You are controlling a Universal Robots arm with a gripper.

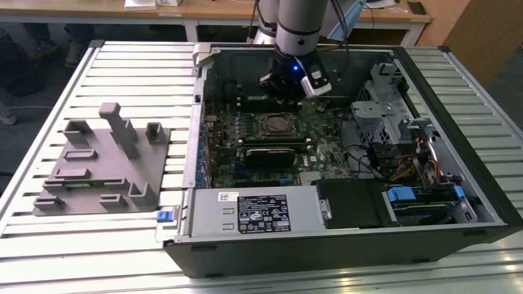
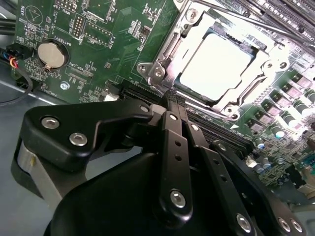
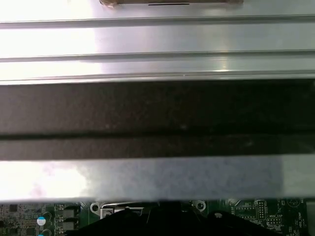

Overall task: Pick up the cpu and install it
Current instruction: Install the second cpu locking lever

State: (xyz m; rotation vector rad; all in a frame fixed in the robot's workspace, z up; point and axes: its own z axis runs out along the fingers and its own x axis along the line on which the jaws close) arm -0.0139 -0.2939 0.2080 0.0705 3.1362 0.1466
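The cpu [image 2: 216, 64], a pale silvery square, lies flat inside the metal socket frame [image 2: 165, 54] on the green motherboard [image 2: 108, 44]. In the exterior view that socket frame [image 1: 276, 124] sits mid-board inside the open computer case [image 1: 457, 184]. My gripper [image 1: 288, 93] hangs over the board just behind the socket, toward the case's far wall. In the second wrist view the gripper [image 2: 171, 97] has its black fingers [image 2: 173, 132] pressed together, with nothing between them. Their tips end at the corner of the socket frame, beside the cpu and not on it.
A grey moulded fixture [image 1: 98, 165] lies on the slatted table at the exterior view's left. Inside the case are a power supply [image 1: 261, 211] at the front, a drive cage [image 1: 388, 119] with cables at the right, and a black block [image 1: 276, 153] in front of the socket. A coin cell [image 2: 50, 53] sits on the board.
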